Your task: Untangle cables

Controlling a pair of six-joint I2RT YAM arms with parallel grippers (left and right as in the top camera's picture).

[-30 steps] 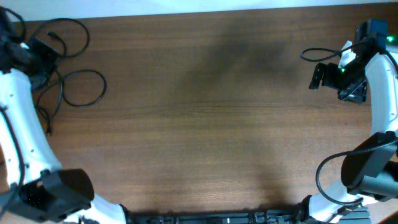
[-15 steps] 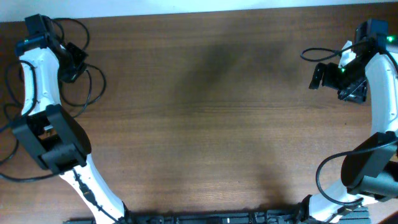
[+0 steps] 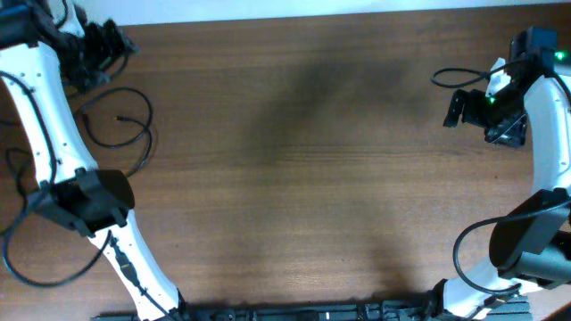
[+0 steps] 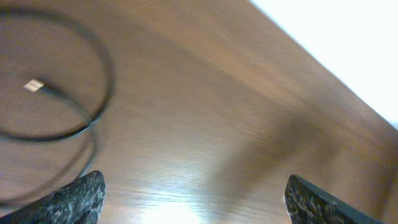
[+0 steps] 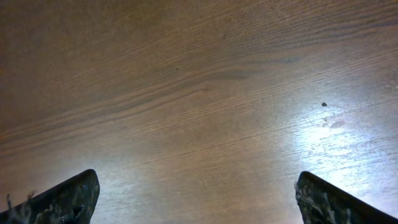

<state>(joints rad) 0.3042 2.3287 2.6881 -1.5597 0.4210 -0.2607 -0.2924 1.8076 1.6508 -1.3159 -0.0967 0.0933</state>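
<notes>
With left hand [image 4: 198,200] and right hand [image 5: 196,198] both spread wide and empty, I'd lower the left squarely over the cables [image 4: 111,81] on the table [image 3: 312,178] before closing.

I saw a brown wood-grain surface [image 3: 312,160], bare across its middle and right. Only the cables [image 3: 143,97] lay on it, near its far left corner: thin black cord in a loose open loop, with a further strand trailing toward the near side. In the left wrist view a small silver plug [image 4: 33,85] rested flat inside the loop. The right wrist view showed plain wood, one tiny dark speck [image 5: 323,104] and bright glare.
</notes>
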